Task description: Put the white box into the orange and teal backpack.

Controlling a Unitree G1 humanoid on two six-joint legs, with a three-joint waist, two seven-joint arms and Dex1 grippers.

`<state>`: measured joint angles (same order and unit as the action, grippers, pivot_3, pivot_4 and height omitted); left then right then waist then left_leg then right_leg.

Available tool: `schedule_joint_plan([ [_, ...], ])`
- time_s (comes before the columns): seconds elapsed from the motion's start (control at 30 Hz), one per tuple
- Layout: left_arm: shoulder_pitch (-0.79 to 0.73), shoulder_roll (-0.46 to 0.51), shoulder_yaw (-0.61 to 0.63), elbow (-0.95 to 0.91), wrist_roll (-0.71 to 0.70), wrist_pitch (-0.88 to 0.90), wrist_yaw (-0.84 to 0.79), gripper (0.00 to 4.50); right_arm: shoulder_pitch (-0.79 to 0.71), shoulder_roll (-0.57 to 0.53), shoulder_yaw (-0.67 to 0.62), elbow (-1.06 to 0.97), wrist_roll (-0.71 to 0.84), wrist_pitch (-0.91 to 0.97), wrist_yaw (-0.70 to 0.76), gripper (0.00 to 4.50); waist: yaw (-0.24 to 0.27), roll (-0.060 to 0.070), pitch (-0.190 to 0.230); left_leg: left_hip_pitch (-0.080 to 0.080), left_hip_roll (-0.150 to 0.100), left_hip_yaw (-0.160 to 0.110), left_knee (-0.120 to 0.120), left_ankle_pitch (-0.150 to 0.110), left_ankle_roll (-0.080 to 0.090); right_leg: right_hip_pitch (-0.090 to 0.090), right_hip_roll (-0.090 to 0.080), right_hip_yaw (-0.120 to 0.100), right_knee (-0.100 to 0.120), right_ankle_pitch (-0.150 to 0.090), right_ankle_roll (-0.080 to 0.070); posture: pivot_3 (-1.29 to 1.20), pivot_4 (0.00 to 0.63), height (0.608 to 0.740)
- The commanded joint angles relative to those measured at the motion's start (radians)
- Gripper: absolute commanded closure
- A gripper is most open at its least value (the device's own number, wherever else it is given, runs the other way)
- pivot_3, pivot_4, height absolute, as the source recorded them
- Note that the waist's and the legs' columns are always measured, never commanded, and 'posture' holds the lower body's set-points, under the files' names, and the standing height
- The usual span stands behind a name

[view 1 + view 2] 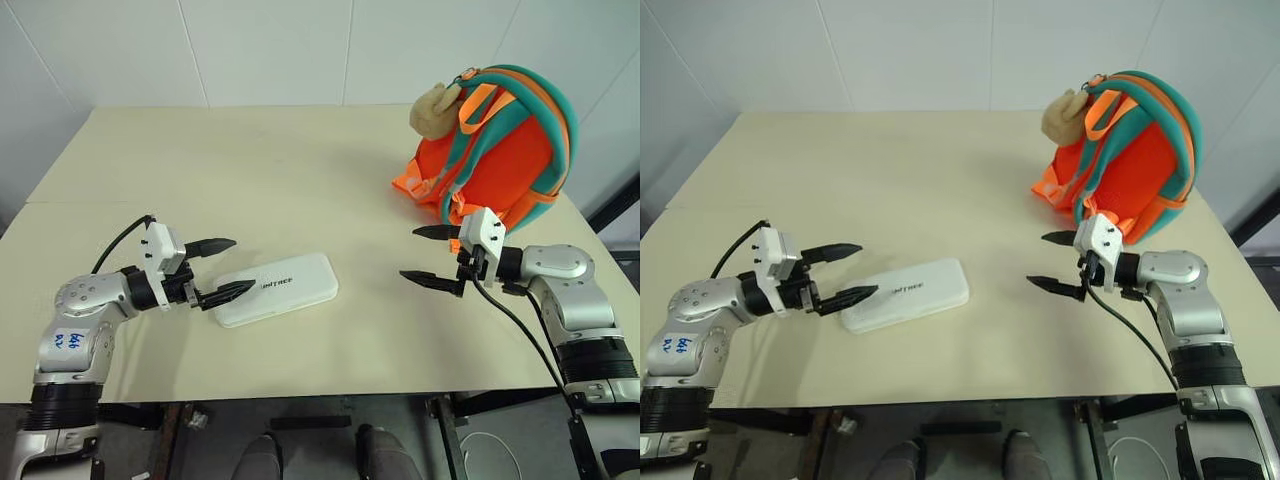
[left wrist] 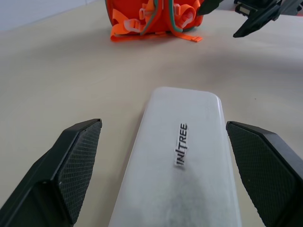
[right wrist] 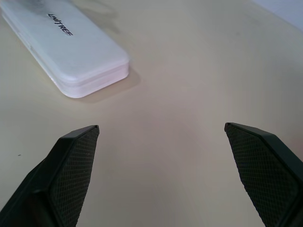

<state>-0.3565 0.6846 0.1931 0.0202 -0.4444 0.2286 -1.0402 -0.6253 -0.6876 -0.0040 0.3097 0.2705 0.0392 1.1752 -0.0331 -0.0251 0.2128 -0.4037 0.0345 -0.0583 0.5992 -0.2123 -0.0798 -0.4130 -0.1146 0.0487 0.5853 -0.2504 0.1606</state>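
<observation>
My left gripper (image 1: pixel 222 268) is sitting at the near left of the table (image 1: pixel 300 170), jaws spread wide and holding nothing — one black fingertip is hovering over the near end of the white box (image 1: pixel 275 288), the other is standing off to the far side of it. In my left wrist view the box is running straight out between my two fingers (image 2: pixel 71 170), its dark lettering facing up; I cannot tell whether either pad is touching it. The white box is lying flat on the tabletop, near the front edge and left of centre, its long side angled slightly away toward the right. My right gripper (image 1: pixel 432 256) is hanging at the near right, also fully open and empty, pointing leftward across bare table toward the box, well apart from it. Just behind that gripper the orange and teal backpack (image 1: pixel 500 150) is standing upright at the far right of the table, strap side facing me, orange webbing (image 1: pixel 410 185) trailing onto the surface at its base. A fuzzy beige plush charm (image 1: pixel 433 110) is hanging at its upper left — beside the orange top handle. Beyond the table's far edge a white wall (image 1: pixel 270 50) is closing the scene.
</observation>
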Motion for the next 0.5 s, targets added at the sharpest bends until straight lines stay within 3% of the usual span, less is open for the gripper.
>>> schedule_joint_plan([
  [0.03, -0.033, 0.010, 0.011, -0.014, 0.003, -0.034, 0.005, 0.00, -0.075, 0.031, -0.001, 0.069, -0.012, -0.056, -0.003, 0.02, -0.005, 0.000, 0.000, 0.000, 0.000, 0.000, 0.000, 0.000, 0.000, 0.000, 0.000, 0.000, 0.000, 0.000, 0.000, 0.00, 0.150, 0.740],
  [0.27, -0.054, 0.033, 0.032, 0.032, 0.015, -0.073, 0.007, 0.00, -0.113, 0.083, 0.018, 0.135, -0.034, -0.088, 0.007, 0.02, -0.003, 0.000, 0.000, 0.000, 0.000, 0.000, 0.000, 0.000, 0.000, 0.000, 0.000, 0.000, 0.000, 0.000, 0.001, 0.00, 0.150, 0.740],
  [0.33, -0.042, 0.050, 0.045, 0.053, 0.030, -0.099, 0.011, 0.41, -0.115, 0.097, 0.026, 0.139, -0.032, -0.085, 0.014, 0.00, -0.003, 0.000, 0.000, 0.000, 0.000, 0.000, 0.000, 0.000, 0.000, 0.000, 0.000, 0.000, 0.000, 0.000, 0.001, 0.00, 0.150, 0.740],
  [0.43, 0.032, 0.087, 0.094, 0.036, 0.028, -0.106, 0.020, 1.26, -0.119, 0.115, 0.045, 0.175, -0.045, -0.121, 0.042, 0.65, -0.008, 0.000, 0.000, 0.000, 0.000, 0.000, -0.001, 0.000, 0.000, 0.000, 0.000, 0.000, 0.000, 0.000, 0.001, 0.00, 0.150, 0.740],
  [0.5, 0.109, 0.112, 0.138, 0.030, 0.043, -0.146, 0.022, 1.89, -0.129, 0.136, 0.056, 0.208, -0.061, -0.147, 0.034, 1.31, -0.017, 0.000, 0.000, 0.000, 0.000, 0.000, -0.001, 0.000, 0.000, 0.000, 0.000, 0.000, 0.000, 0.000, 0.001, 0.00, 0.150, 0.740],
])
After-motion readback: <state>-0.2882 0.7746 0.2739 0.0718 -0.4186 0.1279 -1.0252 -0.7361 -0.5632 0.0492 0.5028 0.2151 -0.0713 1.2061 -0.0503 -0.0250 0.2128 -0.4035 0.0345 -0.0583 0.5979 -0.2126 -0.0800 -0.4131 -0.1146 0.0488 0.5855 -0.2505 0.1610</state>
